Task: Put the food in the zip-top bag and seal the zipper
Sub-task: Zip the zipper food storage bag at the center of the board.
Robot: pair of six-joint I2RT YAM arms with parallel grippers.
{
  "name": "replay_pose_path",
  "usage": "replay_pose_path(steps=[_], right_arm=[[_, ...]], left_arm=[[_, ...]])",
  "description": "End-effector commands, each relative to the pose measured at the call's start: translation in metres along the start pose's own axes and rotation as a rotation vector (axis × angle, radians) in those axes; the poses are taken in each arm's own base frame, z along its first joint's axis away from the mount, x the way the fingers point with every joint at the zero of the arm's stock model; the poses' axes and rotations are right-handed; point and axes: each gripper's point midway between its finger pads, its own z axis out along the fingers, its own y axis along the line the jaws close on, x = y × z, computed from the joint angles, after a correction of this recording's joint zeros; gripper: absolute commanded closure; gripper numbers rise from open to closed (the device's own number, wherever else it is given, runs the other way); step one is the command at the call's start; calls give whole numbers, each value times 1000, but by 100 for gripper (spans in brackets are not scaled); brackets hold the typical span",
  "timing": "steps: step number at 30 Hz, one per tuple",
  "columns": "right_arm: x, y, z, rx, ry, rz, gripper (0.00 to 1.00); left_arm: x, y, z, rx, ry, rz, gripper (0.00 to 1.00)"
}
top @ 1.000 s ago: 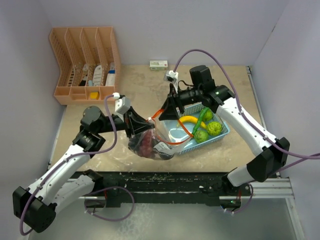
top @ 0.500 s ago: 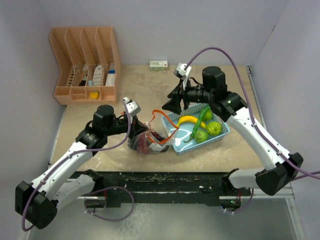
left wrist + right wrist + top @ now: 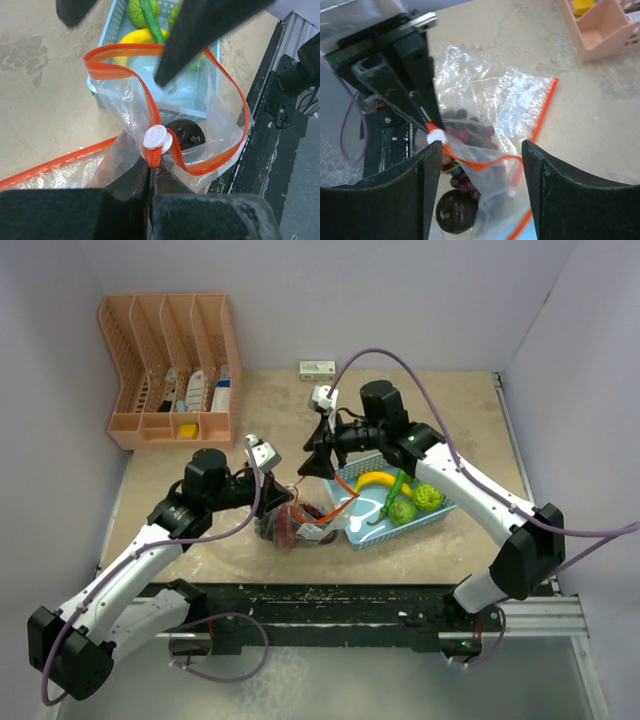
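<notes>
The clear zip-top bag (image 3: 298, 527) lies at the front of the table, with dark grapes (image 3: 465, 134) and a dark round fruit (image 3: 454, 212) inside. My left gripper (image 3: 276, 490) is shut on the orange-red zipper (image 3: 120, 70) just below its white slider (image 3: 157, 138), holding the mouth up and open. My right gripper (image 3: 318, 454) hovers open and empty above the bag mouth; in its wrist view (image 3: 481, 147) the bag sits between its fingers. A banana (image 3: 375, 480), a green pepper (image 3: 394, 496) and round green fruits (image 3: 403, 512) lie in the basket.
The light-blue basket (image 3: 443, 508) stands right of the bag, touching it. An orange desk organiser (image 3: 170, 370) stands at the back left. A small white box (image 3: 317, 369) lies by the back wall. The table's front edge is just below the bag.
My right gripper stayed open and moved a little left from the basket side to above the bag. My left gripper turned and kept its hold on the zipper.
</notes>
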Motion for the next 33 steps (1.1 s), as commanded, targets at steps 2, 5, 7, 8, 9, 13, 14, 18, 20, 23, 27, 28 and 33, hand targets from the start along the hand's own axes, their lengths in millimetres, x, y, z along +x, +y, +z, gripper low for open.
replay_pose_path(steps=[2, 5, 7, 8, 9, 13, 14, 18, 20, 23, 27, 28, 33], right_arm=[[-25, 19, 19, 13, -34, -120, 37], [-22, 24, 25, 39, -20, -138, 39], [-19, 21, 23, 68, -18, -140, 39], [-18, 20, 21, 82, -19, -142, 39], [-18, 18, 20, 95, -19, -145, 39], [-19, 14, 15, 134, -12, -163, 40], [-19, 11, 13, 152, -6, -169, 40], [-19, 6, 6, 192, 22, -188, 59], [-21, 7, 1, 208, 26, -185, 57], [-27, 11, -10, 234, 2, -192, 49], [-26, 18, -14, 219, -5, -186, 42], [-23, 20, -14, 208, 4, -178, 40], [-14, 33, -5, 150, 20, -168, 34]], left_arm=[[-34, 0, -3, -8, -65, 41, 100], [-37, -2, -5, -4, -66, 36, 100], [-40, -3, -6, -2, -70, 39, 100], [-41, -5, -8, 1, -74, 41, 100], [-42, -6, -9, 5, -80, 45, 100], [-45, -11, -10, 23, -92, 45, 100], [-46, -12, -11, 28, -93, 45, 100], [-47, -13, -11, 34, -91, 42, 100], [-47, -12, -11, 29, -89, 45, 100], [-46, -10, -10, 23, -85, 46, 100], [-46, -8, -8, 22, -79, 44, 100], [-47, -8, -7, 23, -78, 43, 100], [-47, -7, -6, 23, -74, 37, 100]])
